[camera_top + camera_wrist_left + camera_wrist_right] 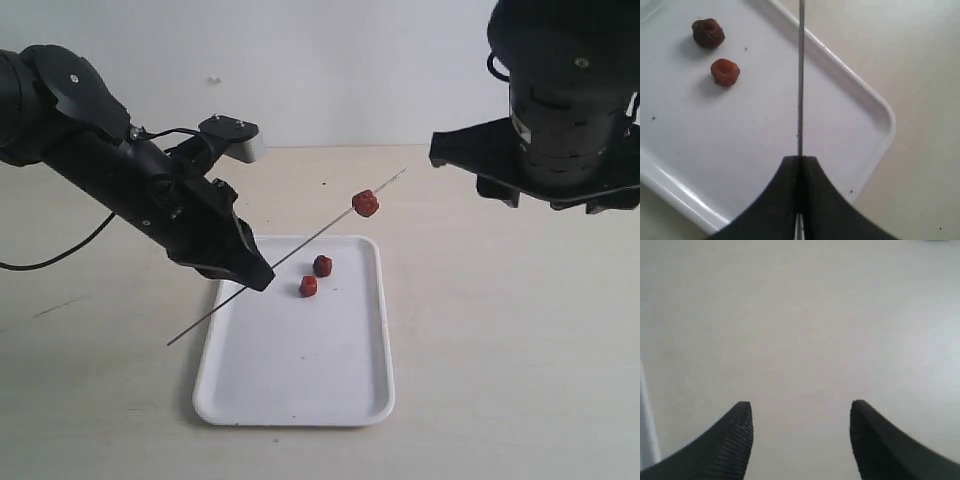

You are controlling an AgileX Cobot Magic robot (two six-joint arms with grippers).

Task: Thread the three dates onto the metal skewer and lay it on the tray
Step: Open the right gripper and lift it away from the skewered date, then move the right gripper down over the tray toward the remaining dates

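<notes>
My left gripper is shut on the thin metal skewer, which slants up to the right over the white tray. One reddish-brown date is threaded near the skewer's far tip. Two more dates lie side by side on the tray's far part. In the left wrist view the skewer runs straight out from my shut left gripper above the tray, with the two loose dates off to one side. My right gripper is open over bare table, high at the right.
The beige table surrounds the tray. My right arm hangs at the upper right, apart from the skewer tip. A black cable trails at the far left.
</notes>
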